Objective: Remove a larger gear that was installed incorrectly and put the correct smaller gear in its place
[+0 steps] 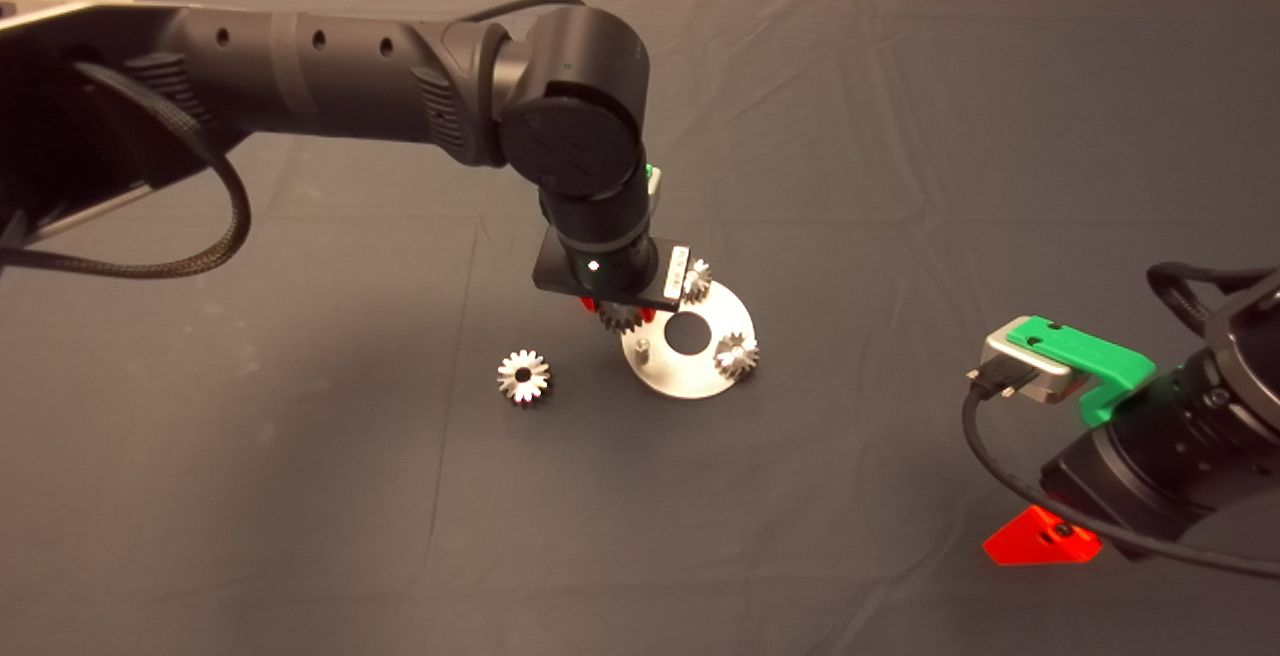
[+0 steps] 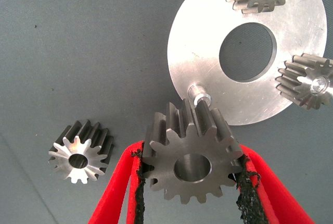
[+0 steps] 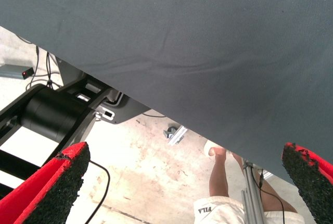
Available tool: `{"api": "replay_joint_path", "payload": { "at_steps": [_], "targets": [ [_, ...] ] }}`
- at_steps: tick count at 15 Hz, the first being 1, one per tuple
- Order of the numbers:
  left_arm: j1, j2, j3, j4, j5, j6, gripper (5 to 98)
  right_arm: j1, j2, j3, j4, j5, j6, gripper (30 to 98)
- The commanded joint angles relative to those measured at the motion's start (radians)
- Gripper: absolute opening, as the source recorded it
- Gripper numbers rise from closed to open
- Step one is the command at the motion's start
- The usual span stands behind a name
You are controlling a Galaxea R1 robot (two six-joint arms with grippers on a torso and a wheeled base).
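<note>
My left gripper [image 2: 190,171] is shut on the smaller gear [image 2: 191,157], a dull grey gear with a pale flat face and a round centre hole. It hangs close by the bare pin [image 2: 199,97] of the round silver plate [image 2: 302,31]. In the head view this gripper [image 1: 618,314] is at the plate's [image 1: 690,381] near left rim, mostly hidden under the wrist. The larger gear [image 1: 523,377], shiny with star-like teeth, lies loose on the mat left of the plate [image 2: 80,152]. My right gripper [image 1: 1040,538] waits open at the lower right.
Two other gears sit on pins on the plate [image 1: 697,279] [image 1: 736,355]. The plate has a big centre hole [image 1: 685,334]. The right wrist view looks past the mat's edge [image 3: 156,104] to the floor, a person's leg [image 3: 221,169] and a black machine base [image 3: 52,112].
</note>
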Motion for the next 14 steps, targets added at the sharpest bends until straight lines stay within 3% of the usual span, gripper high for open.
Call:
{"api": "replay_joint_path", "payload": {
  "at_steps": [1,6,14],
  "targets": [
    [-0.001,0.006,0.001,0.005,0.003,0.001,35.6,0.024,-0.002,0.003,0.033,0.003,-0.004,97.7],
    [0.033,0.006,0.001,0.034,0.003,-0.001,35.6,0.024,-0.002,0.003,0.034,0.003,-0.004,97.7],
    [0.043,0.036,-0.03,0.048,0.001,0.002,35.6,0.024,-0.002,0.003,0.033,0.003,-0.004,97.7]
  ]
}}
